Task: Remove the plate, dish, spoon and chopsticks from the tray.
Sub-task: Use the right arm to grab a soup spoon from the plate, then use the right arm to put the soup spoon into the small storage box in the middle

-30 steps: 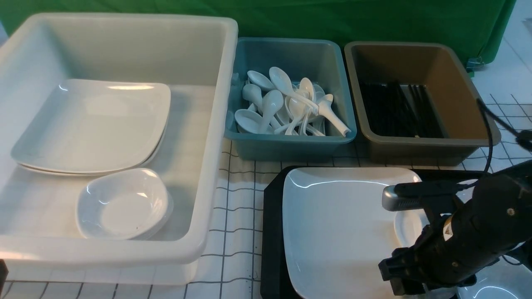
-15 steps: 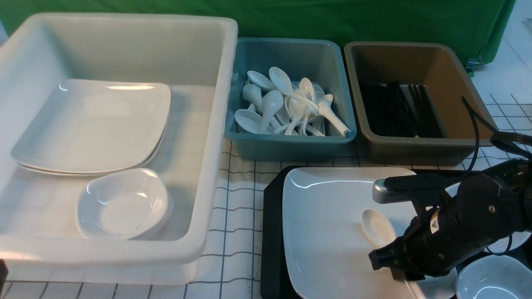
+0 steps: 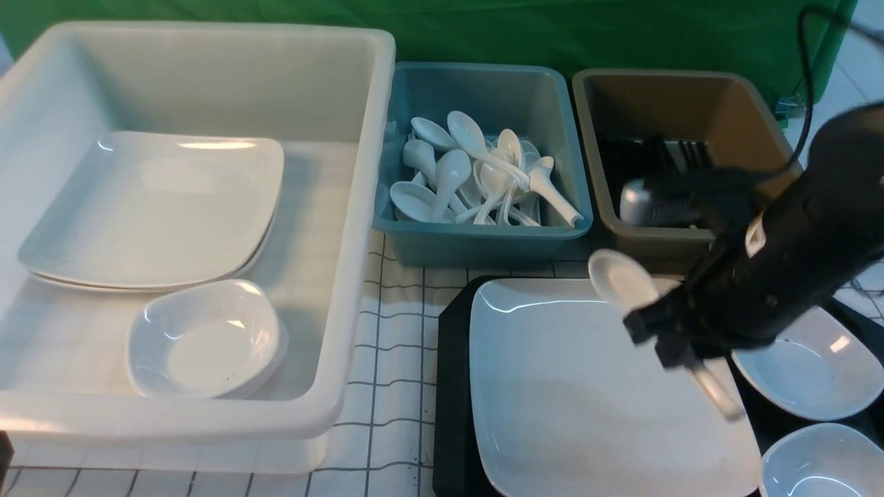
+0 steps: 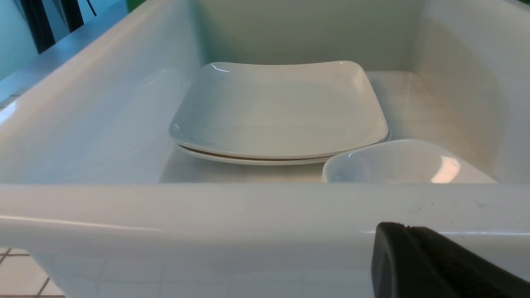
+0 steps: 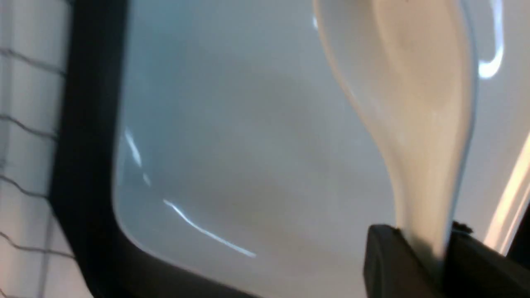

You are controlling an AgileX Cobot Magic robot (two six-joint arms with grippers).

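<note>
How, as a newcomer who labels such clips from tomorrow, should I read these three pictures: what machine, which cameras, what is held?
This is a two-armed robot. The wide picture looks forward from between its arms; the other two come from wrist cameras. On the table stand a white plastic tub holding plates, a teal tub of white spoons and a brown tub of black sticks. Nearer lies a black rectangular tray carrying a large white square plate and small white dishes. The black right arm holds, jaws shut on the handle, a white glossy soup spoon above the plate. The left jaws, facing the white tub, are shut.
</note>
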